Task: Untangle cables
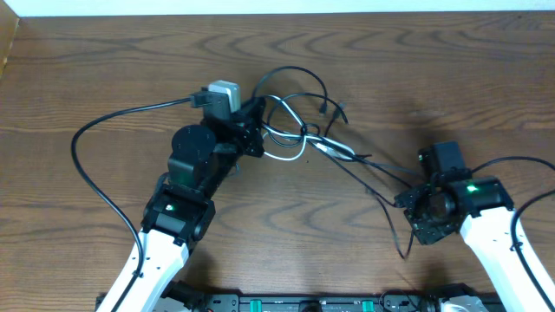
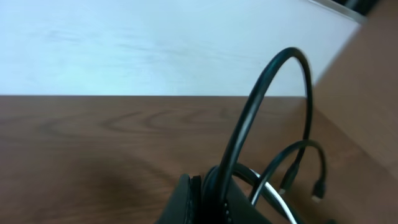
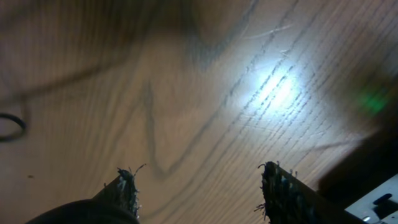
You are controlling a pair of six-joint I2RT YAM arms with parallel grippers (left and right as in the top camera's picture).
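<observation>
The cables point(image 1: 299, 121) hang in a tangle of thin black loops above the wooden table, with one white cable point(image 1: 286, 157) among them. My left gripper point(image 1: 254, 130) is at the tangle's left side, shut on a black cable. In the left wrist view that black cable point(image 2: 267, 93) arches up from the shut left gripper point(image 2: 211, 186), with the white cable point(image 2: 273, 194) and two small plug ends point(image 2: 318, 190) behind. One black strand point(image 1: 381, 186) trails right and ends near my right gripper point(image 1: 414, 206). The right gripper point(image 3: 199, 180) stands open over bare wood, its fingers point(image 3: 124, 186) holding nothing.
A thick black arm cord point(image 1: 95, 130) loops across the table's left side, and another point(image 1: 520, 160) runs off to the right. The table's far edge meets a pale wall point(image 2: 186, 43). A short bit of black cable point(image 3: 12, 127) shows at the right wrist view's left edge.
</observation>
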